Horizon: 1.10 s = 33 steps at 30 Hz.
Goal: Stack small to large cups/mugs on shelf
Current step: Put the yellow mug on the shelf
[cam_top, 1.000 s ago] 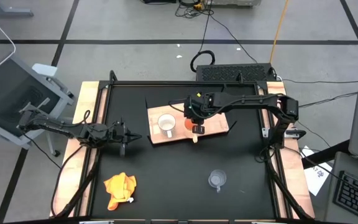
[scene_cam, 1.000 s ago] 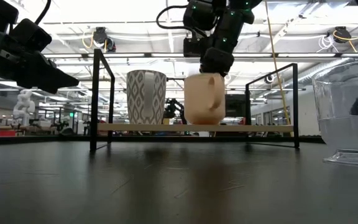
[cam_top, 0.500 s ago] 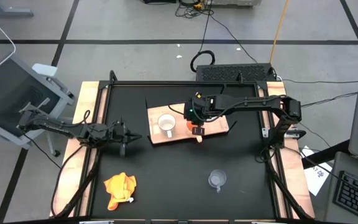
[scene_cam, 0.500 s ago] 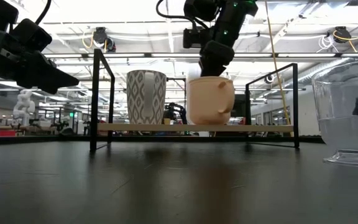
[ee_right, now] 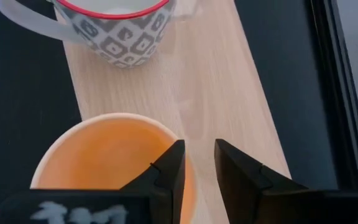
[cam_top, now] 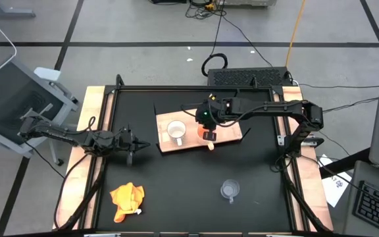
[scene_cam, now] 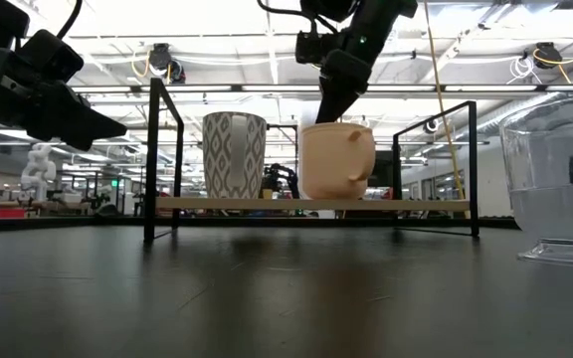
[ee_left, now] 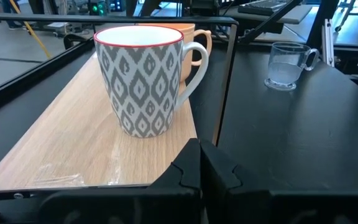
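Lifted slightly, right pincer [ee_right: 196, 171] straddles orange cup [ee_right: 114, 155] rim, cup's handle visible.

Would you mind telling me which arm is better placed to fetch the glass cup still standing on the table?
Probably the right. The glass cup stands off the shelf, toward the right side. The right gripper hangs over the orange cup; the shut left gripper waits farther away.

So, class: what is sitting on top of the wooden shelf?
On the shelf stand a patterned white mug and an orange cup, upright and apart. The right pincer partly hides the orange cup from above.
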Each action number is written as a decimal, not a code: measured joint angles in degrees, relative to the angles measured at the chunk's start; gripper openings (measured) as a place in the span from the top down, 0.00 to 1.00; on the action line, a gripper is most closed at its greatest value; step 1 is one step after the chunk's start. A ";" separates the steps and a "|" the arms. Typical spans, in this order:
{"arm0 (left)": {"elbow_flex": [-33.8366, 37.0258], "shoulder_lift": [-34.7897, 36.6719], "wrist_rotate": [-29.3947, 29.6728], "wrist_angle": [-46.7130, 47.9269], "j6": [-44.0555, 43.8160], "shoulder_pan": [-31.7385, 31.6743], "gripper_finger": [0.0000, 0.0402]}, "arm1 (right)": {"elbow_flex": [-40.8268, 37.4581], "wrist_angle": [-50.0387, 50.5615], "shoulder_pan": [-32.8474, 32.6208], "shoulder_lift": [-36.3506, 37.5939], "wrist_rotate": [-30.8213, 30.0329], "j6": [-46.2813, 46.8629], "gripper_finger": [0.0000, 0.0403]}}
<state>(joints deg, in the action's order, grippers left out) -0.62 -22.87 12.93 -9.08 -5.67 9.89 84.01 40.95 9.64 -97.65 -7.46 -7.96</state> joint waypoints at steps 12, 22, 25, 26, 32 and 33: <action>0.00 0.02 -0.02 0.02 -0.11 0.00 1.00 | 0.00 3.64 0.03 0.00 0.00 1.28 0.81; 0.00 0.01 -0.08 0.04 -0.23 0.00 1.00 | 0.02 2.27 0.28 1.66 -6.44 1.00 0.81; 0.00 0.00 -0.83 0.30 -0.31 0.00 1.00 | 0.02 1.04 0.30 2.85 -6.10 1.02 0.81; 0.00 0.01 -0.94 0.33 -0.31 0.00 1.00 | 0.02 0.86 0.28 3.48 -6.03 0.96 0.81; 0.00 0.01 -0.96 0.35 -0.44 0.00 1.00 | 0.02 1.61 -0.10 7.40 -5.98 1.40 0.81; 0.00 0.00 -0.96 0.36 -0.44 0.00 1.00 | 0.02 2.43 -0.10 8.23 -5.99 1.80 0.81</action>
<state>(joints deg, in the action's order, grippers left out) -0.62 -22.87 11.97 -8.72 -6.12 9.89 84.03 43.38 9.54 -89.41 -13.45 -6.16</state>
